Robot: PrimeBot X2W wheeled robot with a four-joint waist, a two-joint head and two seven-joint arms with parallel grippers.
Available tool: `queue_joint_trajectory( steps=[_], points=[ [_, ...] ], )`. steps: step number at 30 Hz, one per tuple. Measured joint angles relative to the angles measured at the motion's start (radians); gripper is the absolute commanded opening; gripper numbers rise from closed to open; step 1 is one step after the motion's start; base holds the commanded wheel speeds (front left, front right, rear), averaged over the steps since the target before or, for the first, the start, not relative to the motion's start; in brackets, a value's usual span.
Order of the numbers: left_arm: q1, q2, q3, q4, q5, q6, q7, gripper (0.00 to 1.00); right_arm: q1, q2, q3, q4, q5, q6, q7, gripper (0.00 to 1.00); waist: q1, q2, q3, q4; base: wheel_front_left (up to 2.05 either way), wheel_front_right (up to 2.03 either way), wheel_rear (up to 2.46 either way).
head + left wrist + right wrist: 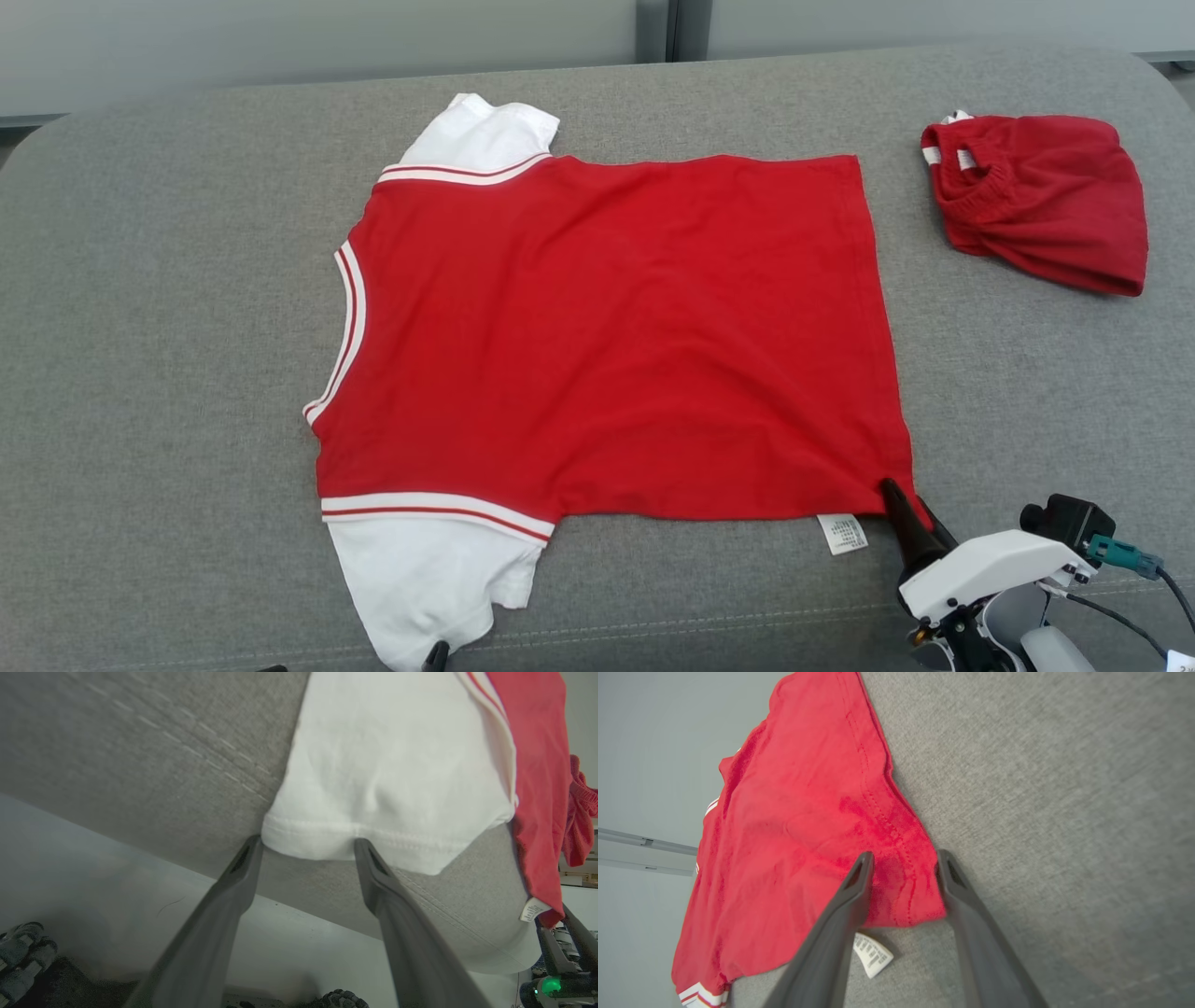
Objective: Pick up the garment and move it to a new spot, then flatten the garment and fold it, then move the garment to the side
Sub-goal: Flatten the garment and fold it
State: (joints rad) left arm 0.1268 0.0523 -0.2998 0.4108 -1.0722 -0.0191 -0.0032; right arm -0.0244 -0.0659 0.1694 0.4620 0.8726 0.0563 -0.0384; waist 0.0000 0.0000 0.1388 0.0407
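The garment [607,336], a red T-shirt with white sleeves, lay spread nearly flat in the middle of the grey padded surface [168,327]. Its long axis ran across the robot's front, with the striped neckline [347,327] toward the robot's left and the hem toward its right. The coming move seemed to turn on the shirt's near edge, which had a hand at each end. The right hand [903,861] was at the near hem corner [915,896], just beside the white care label [845,534]. Its fingers stood partly apart astride that corner, with red cloth between them but not visibly pinched. The left hand [307,841] was at the cuff of the near sleeve [387,765]. Its fingers were spread wide, their tips touching the stitched edge, and it gripped nothing. The body of the shirt showed only shallow wrinkles. The far sleeve was crumpled, and the near one hung toward the surface's front edge. A second red garment [1046,201] sat bunched at the far right, well apart. Both hands looked placed to take the near edge for a fold away from the robot.
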Motion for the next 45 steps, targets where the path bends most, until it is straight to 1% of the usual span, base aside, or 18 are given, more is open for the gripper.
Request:
queue_joint_trajectory(
  steps=[2,3,4,6,7,8,9,10,11,12,13,18,26,30,36,39,45],
  points=[
    [0.000,-0.004,-0.009,-0.001,-0.001,-0.008,0.008,1.00,-0.007,0.000,0.002,0.005,0.000,0.005,0.005,0.61,0.0000,0.0000,0.001,0.001,0.00,0.00,0.00],
    [0.000,-0.004,-0.008,-0.002,-0.008,-0.008,0.008,1.00,-0.009,0.000,0.003,0.006,0.000,0.006,0.005,0.51,0.0000,0.0000,0.002,0.001,0.00,0.00,0.00],
    [0.000,-0.004,-0.007,-0.002,-0.015,-0.008,0.008,0.93,-0.010,0.000,0.003,0.008,0.001,0.006,0.006,0.47,0.0000,0.0000,0.002,0.002,0.00,0.00,0.00],
    [-0.001,-0.004,-0.005,-0.002,-0.016,-0.008,0.006,0.71,-0.011,0.000,0.005,0.014,0.003,0.007,0.006,0.36,0.0000,0.0000,0.003,0.002,0.00,0.00,0.00],
    [-0.001,-0.004,-0.002,-0.002,-0.016,-0.008,0.001,0.65,-0.012,0.000,0.007,0.016,0.004,0.009,0.006,0.33,0.0000,0.0000,0.003,0.002,0.00,0.00,0.00],
    [-0.002,-0.004,0.000,-0.002,-0.016,-0.008,0.001,0.56,-0.014,0.000,0.009,0.019,0.005,0.013,0.006,0.29,0.0000,0.0000,0.003,0.002,0.00,0.00,0.00],
    [-0.002,-0.004,0.002,-0.002,-0.016,-0.008,-0.001,0.47,-0.016,0.000,0.010,0.021,0.008,0.014,0.006,0.22,0.0000,0.0000,0.003,0.002,0.00,0.00,0.00],
    [-0.003,-0.004,0.002,-0.002,-0.016,-0.008,-0.005,0.41,-0.017,0.000,0.011,0.023,0.009,0.014,0.006,0.16,0.0000,0.0000,0.003,0.001,0.00,0.00,0.00],
    [-0.003,-0.004,0.002,-0.003,-0.016,-0.008,-0.008,0.27,-0.019,0.001,0.013,0.025,0.009,0.014,0.006,0.05,0.0000,0.0000,0.003,0.001,0.00,0.00,0.00],
    [-0.003,-0.004,0.003,-0.003,-0.015,-0.008,-0.010,0.09,-0.021,0.001,0.015,0.027,0.009,0.017,0.006,0.00,0.0000,0.0000,0.003,0.000,0.00,0.00,0.00],
    [-0.003,-0.004,0.002,-0.005,-0.014,-0.009,-0.012,0.00,-0.022,0.001,0.017,0.030,0.009,0.017,0.006,0.00,0.0000,0.0000,0.003,0.000,0.00,0.00,0.00],
    [-0.004,-0.004,0.001,-0.021,-0.007,-0.019,-0.025,0.00,-0.028,0.002,0.020,0.035,0.009,0.023,0.006,0.00,0.0000,0.0000,0.003,-0.001,0.00,0.00,0.00],
    [-0.047,0.000,0.016,-0.116,0.029,-0.041,-0.077,0.00,-0.028,0.002,0.020,0.038,0.020,0.032,0.005,0.00,0.0000,0.0000,0.000,0.004,0.00,0.00,0.00],
    [-0.052,0.002,0.028,-0.166,0.031,-0.051,-0.096,0.00,-0.030,0.003,0.010,0.025,0.042,0.040,-0.004,0.00,0.0000,0.0000,-0.003,0.006,0.00,0.00,0.00],
    [-0.057,0.010,0.040,-0.235,0.032,-0.053,-0.119,0.00,-0.032,0.001,0.001,-0.009,0.048,0.046,-0.006,0.00,0.0000,0.0000,-0.010,0.001,0.00,0.00,0.00],
    [-0.057,0.019,0.045,-0.270,0.038,-0.061,-0.134,0.00,-0.032,-0.001,-0.012,-0.030,0.070,0.049,-0.006,0.00,0.0000,0.0000,-0.012,-0.003,0.00,0.00,0.00],
    [-0.066,0.028,0.069,-0.326,0.039,-0.070,-0.170,0.00,-0.033,0.004,-0.048,-0.058,0.174,0.052,0.023,0.00,0.0000,0.0000,-0.025,-0.008,0.00,0.00,0.00]
  ],
)
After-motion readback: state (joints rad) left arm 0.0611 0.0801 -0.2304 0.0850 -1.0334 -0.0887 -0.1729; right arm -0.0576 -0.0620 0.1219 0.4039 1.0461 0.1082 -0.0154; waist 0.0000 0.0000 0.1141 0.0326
